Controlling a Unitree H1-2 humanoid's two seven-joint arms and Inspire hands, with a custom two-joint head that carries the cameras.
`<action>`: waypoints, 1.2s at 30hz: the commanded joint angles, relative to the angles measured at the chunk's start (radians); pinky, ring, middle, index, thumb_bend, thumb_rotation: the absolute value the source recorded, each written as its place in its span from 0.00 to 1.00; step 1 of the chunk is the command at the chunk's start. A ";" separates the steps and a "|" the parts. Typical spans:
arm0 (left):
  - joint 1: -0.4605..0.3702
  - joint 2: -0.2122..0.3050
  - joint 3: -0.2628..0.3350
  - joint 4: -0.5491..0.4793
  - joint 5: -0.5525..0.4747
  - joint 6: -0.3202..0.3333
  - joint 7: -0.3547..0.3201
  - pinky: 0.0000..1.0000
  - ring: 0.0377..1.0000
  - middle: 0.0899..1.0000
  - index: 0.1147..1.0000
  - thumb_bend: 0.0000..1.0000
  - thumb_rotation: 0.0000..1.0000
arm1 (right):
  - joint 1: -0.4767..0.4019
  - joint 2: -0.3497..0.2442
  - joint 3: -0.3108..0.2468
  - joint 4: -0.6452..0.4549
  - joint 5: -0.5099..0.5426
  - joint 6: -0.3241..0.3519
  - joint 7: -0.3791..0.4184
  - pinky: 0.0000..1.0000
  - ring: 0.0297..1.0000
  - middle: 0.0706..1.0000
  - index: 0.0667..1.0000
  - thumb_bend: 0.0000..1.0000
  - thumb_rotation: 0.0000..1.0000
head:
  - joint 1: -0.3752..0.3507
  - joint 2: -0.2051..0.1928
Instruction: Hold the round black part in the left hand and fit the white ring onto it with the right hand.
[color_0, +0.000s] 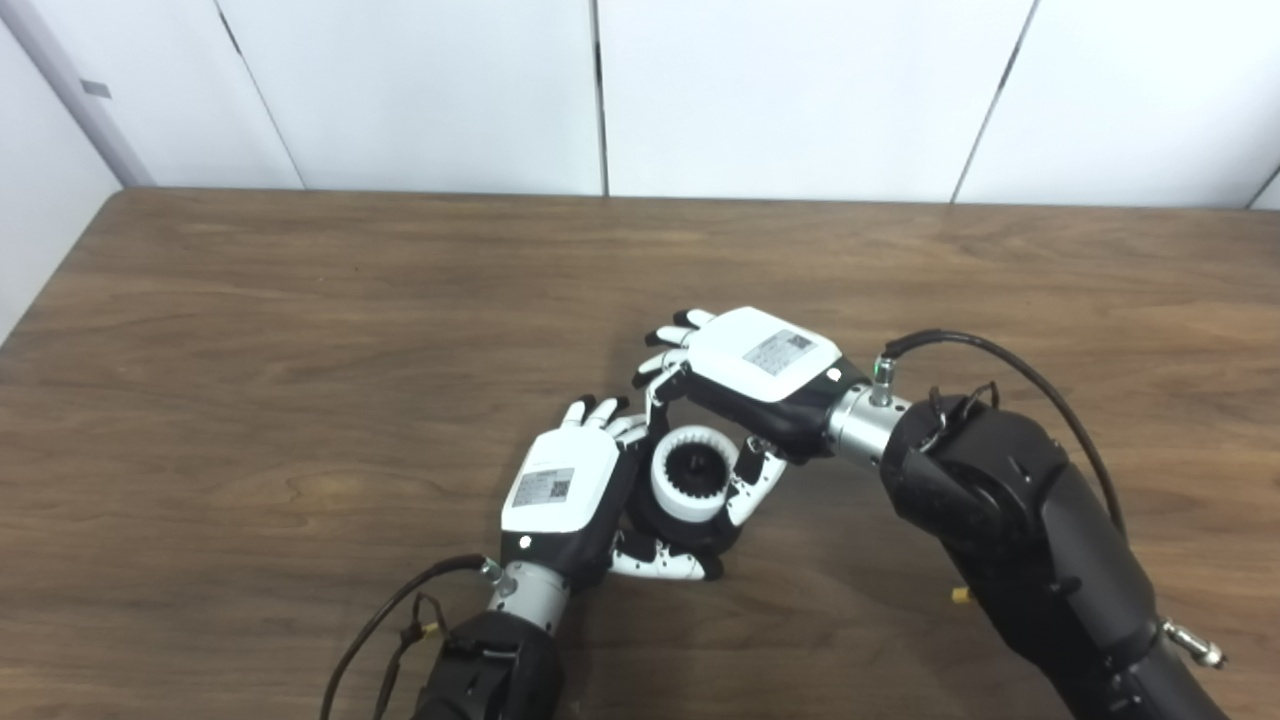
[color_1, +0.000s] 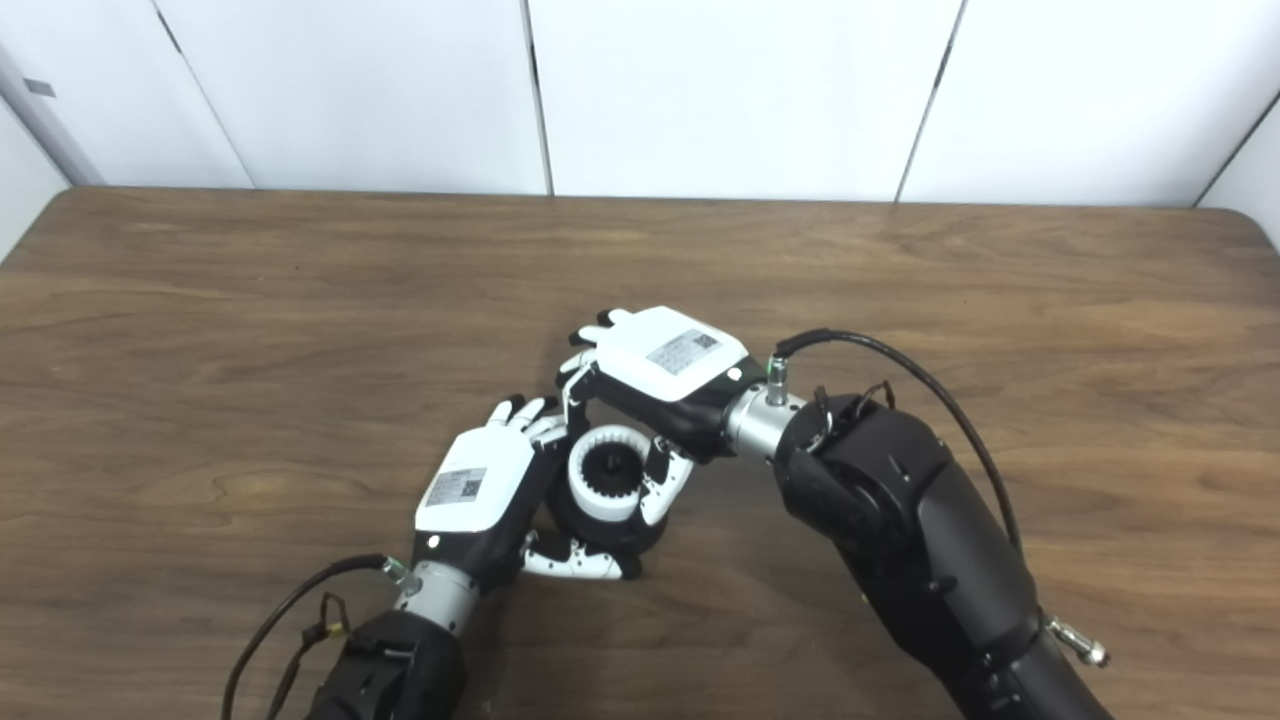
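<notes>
Both hands clamp: left hand (color_0: 565, 490) on black part (color_0: 655, 520), right hand (color_0: 750, 385) seemingly on white ring (color_0: 690, 480).

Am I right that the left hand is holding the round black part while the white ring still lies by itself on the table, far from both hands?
Not quite. The left hand does hold the round black part, but the white ring is not lying apart on the table: it sits on top of the black part, with the right hand closed around it. The left eye view shows this clearly.

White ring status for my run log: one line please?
left hand: holds black part | white ring: on part | right hand: fingers at ring | seating: unclear
</notes>
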 joint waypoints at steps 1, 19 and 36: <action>0.023 0.006 -0.034 0.022 0.022 -0.010 -0.065 1.00 0.94 0.82 0.42 0.52 0.06 | -0.014 -0.018 -0.011 0.000 -0.013 0.018 0.008 1.00 0.98 0.86 0.71 0.91 0.40 | 0.001 0.001; 0.022 0.015 -0.030 0.034 0.020 -0.017 -0.065 1.00 0.94 0.82 0.42 0.52 0.06 | -0.067 0.012 -0.057 -0.119 -0.012 0.098 0.080 1.00 0.99 0.87 0.70 0.96 0.47 | -0.001 0.003; 0.021 0.018 -0.023 0.038 0.022 -0.012 -0.061 1.00 0.93 0.81 0.42 0.52 0.06 | -0.127 0.007 -0.106 -0.189 -0.013 0.156 0.152 1.00 1.00 0.87 0.70 1.00 0.47 | -0.007 0.004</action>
